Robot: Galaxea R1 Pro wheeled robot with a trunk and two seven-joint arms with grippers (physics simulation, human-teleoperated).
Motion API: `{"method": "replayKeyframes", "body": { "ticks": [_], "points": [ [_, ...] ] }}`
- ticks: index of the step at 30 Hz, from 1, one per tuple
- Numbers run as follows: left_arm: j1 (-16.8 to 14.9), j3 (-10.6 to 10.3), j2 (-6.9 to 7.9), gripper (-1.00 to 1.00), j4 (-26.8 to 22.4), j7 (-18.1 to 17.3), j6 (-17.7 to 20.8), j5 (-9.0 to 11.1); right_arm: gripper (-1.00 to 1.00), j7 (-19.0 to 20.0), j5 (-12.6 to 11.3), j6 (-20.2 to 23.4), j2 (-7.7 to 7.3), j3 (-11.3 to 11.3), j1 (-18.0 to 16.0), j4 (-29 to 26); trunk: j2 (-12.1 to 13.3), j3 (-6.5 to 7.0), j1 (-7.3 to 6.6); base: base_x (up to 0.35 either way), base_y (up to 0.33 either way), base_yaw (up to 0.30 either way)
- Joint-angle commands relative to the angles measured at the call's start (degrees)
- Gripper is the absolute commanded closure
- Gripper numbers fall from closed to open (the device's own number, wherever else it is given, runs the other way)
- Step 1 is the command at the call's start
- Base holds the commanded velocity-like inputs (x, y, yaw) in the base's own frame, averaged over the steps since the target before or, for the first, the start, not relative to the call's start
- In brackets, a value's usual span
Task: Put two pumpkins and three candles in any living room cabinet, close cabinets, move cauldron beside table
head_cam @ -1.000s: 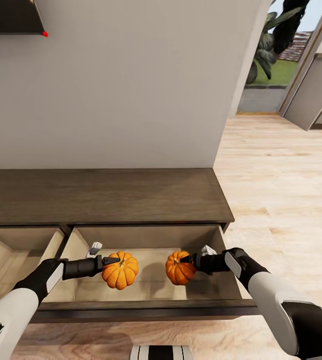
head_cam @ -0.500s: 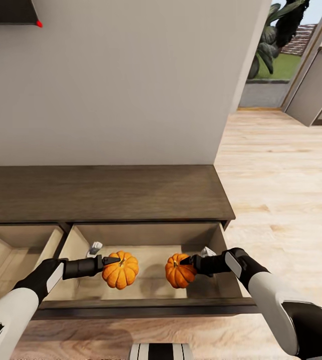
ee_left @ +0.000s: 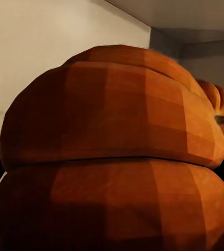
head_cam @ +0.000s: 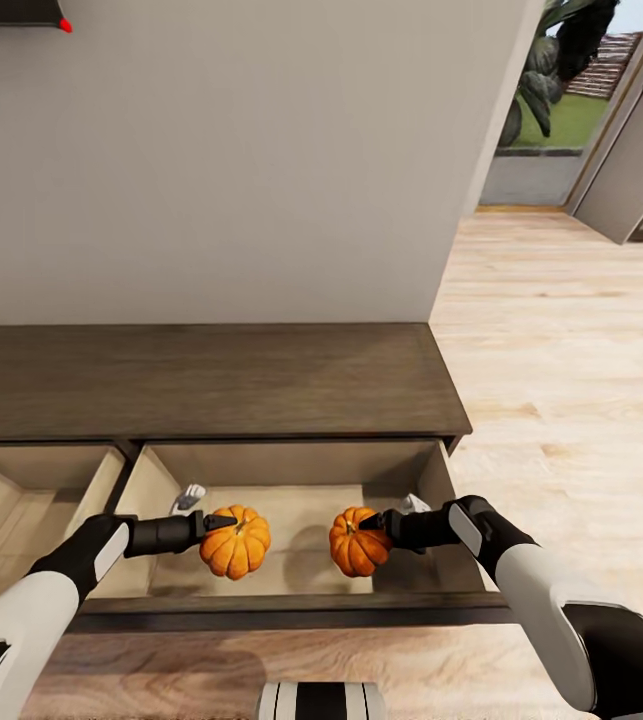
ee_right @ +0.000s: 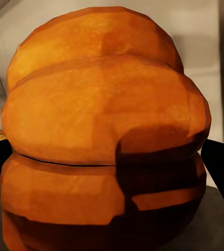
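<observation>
Head view shows 2 pumpkins inside the open cabinet drawer (head_cam: 291,600), the left pumpkin (head_cam: 236,543) clamped between the left gripper (head_cam: 217,521) jaws, the right pumpkin (head_cam: 358,542) between the right gripper (head_cam: 374,520) jaws, near each other.

What I can't make out around my two pincers

From my head, the far fingertips of my left pincer (head_cam: 223,521) lie behind the left pumpkin (head_cam: 236,542), and my right pincer (head_cam: 373,520) is part-hidden against the right pumpkin (head_cam: 358,541), so I cannot judge either grip there. In my left wrist view the left pumpkin (ee_left: 112,157) overruns the frame edges; in my right wrist view the right pumpkin (ee_right: 104,141) is cut off below. The cabinet (head_cam: 211,380) and its left drawer (head_cam: 21,490) run off the left edge.
</observation>
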Motion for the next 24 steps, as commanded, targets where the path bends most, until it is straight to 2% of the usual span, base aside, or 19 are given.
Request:
{"method": "replayKeyframes", "body": {
  "ticks": [1, 3, 5, 7, 13, 24],
  "points": [
    [0.00, 0.02, -0.01, 1.00, 0.09, -0.03, 0.00, 0.10, 1.00, 0.14, -0.20, 0.09, 0.00, -0.08, 0.01, 0.00, 0.00, -0.09, 0.00, 0.000, 0.000, 0.000],
    [0.01, -0.03, -0.01, 1.00, 1.24, 0.54, -0.21, 0.10, 1.00, 0.14, -0.17, 0.10, 0.00, -0.06, 0.01, 0.00, 0.00, -0.27, 0.00, 0.000, 0.000, 0.000],
    [0.01, -0.01, -0.05, 1.00, 2.03, 4.10, -0.45, 0.21, 1.00, 0.14, -0.12, 0.08, 0.00, -0.09, 0.03, 0.01, 0.00, -0.46, 0.00, 0.000, 0.000, 0.000],
    [0.01, 0.02, -0.09, 1.00, 2.18, 5.92, -0.55, 0.38, 1.00, 0.14, -0.05, 0.06, 0.00, -0.09, 0.03, -0.05, 0.00, -0.56, 0.00, 0.000, 0.000, 0.000],
    [0.01, 0.04, -0.81, 1.00, 1.86, 7.08, -0.58, 0.45, 1.00, 0.14, -0.02, 0.03, 0.00, -0.07, 0.02, -0.16, 0.00, -0.62, 0.00, 0.000, 0.000, 0.000],
    [-0.26, 0.05, -0.88, 1.00, 1.49, 7.27, -0.50, 0.35, 1.00, 0.14, -0.02, 0.03, 0.00, -0.03, -0.01, -0.07, 0.00, -0.62, 0.00, 0.000, 0.000, 0.000]
  ]
}}
